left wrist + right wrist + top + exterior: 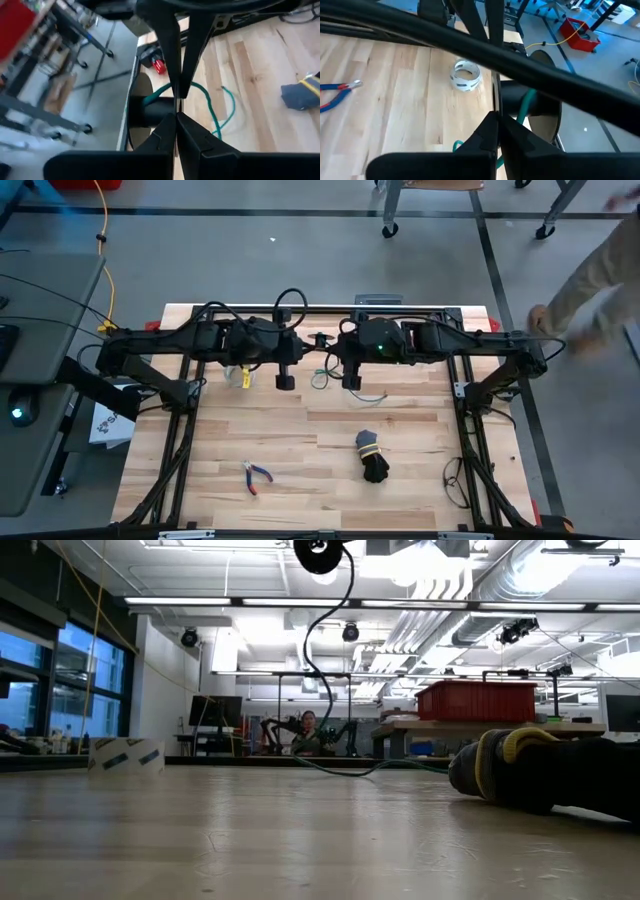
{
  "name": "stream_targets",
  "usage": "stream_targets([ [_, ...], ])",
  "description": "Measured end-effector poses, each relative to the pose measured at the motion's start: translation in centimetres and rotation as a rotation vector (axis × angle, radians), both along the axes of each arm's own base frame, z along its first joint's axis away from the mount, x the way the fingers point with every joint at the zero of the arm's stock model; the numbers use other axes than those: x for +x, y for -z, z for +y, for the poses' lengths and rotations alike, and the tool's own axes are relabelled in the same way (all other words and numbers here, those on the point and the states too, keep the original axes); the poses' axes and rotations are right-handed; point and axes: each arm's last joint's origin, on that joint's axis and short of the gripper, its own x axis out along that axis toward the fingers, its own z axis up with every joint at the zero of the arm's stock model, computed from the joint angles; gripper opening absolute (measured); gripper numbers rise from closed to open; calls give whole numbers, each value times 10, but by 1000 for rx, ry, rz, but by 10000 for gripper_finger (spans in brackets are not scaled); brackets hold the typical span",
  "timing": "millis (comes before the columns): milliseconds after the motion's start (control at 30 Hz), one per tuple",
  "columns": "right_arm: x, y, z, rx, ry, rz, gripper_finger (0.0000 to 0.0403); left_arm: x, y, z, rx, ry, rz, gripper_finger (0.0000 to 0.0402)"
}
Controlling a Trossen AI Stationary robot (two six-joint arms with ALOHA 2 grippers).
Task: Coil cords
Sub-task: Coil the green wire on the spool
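Near edge: pliers (256,477) left, black bundle (373,459) right, both untouched. Far side, mid-table: green cord (340,383) lay loose on wood, one end rising to small dark reel (319,554) overhead. My left gripper (285,381) and right gripper (350,381) held it up between them, jaws of both fully closed; I saw neither holding cord. My judgement: reopen left, pinch tail, wind in even loops, keep slack off tape ring (465,76).

Pliers (256,477), blk bundle (372,457) (yellow tie), tape ring (465,76).
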Motion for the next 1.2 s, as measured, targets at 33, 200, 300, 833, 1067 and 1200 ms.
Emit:
stream_targets([
  [33,-2,-1,0,3,-4,1,1,-1,1,0,-29,-5,7,8],
  [200,-18,-14,-6,24,36,-23,1,-14,2,0,-132,9,59,31],
  [300,-28,-23,-11,39,58,-59,1,-25,-7,0,-187,5,48,50],
  [833,-21,-41,-28,367,-95,-414,0,-79,8,19,-715,-97,-769,155],
  [1067,-16,-44,-33,423,-149,-476,0,-74,26,10,-665,9,-799,157],
  [1200,-15,-45,-32,440,-166,-486,0,-64,28,10,-615,31,-810,157],
])
